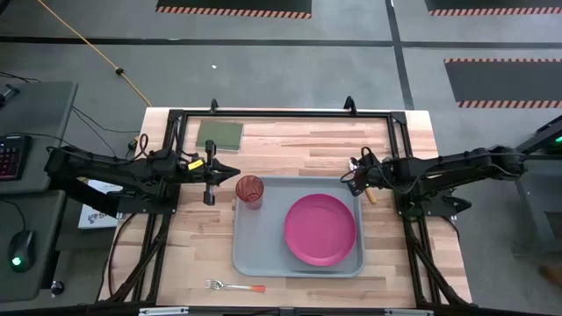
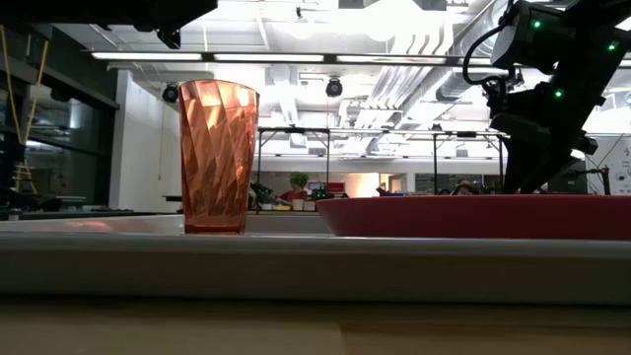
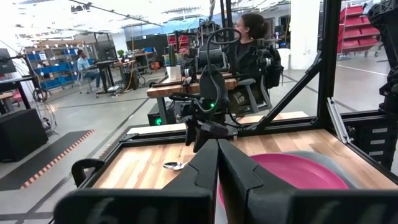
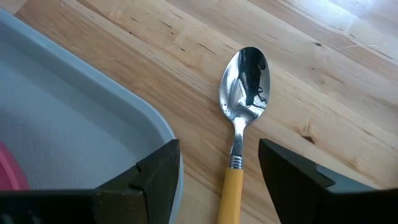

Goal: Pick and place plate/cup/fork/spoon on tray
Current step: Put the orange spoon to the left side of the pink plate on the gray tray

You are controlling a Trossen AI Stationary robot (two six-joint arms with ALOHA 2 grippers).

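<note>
On the left side of the table, the left gripper (image 1: 230, 172) hangs just left of the tray's far left corner, its two fingers (image 3: 205, 171) pressed together with nothing between them. Far of it, near the table's far edge, lies a flat green pad (image 1: 219, 135). Along the near edge of the table, left of centre, the fork (image 1: 234, 286) lies on bare wood with its tines pointing left and its red-orange handle to the right, just short of the tray's near left corner.

The tray (image 1: 263, 250) sits in the middle of the table. The cup (image 1: 250, 190) stands upright in its far left corner, close to the left gripper but not touching it. The plate (image 1: 320, 230) lies flat in the tray's right half, near the right rim.

To the right of the tray's far right corner, the right gripper (image 1: 358, 178) is lowered over the spoon (image 4: 241, 118). The spoon lies flat on the wood just beside the tray's rim, its orange handle running in between the fingers (image 4: 158, 174) and its silver bowl out beyond them. The fingers stand apart, one on each side of the handle, and neither is seen touching it; one hangs over the tray's rim. Beyond the table a person sits at a bench in the room.
</note>
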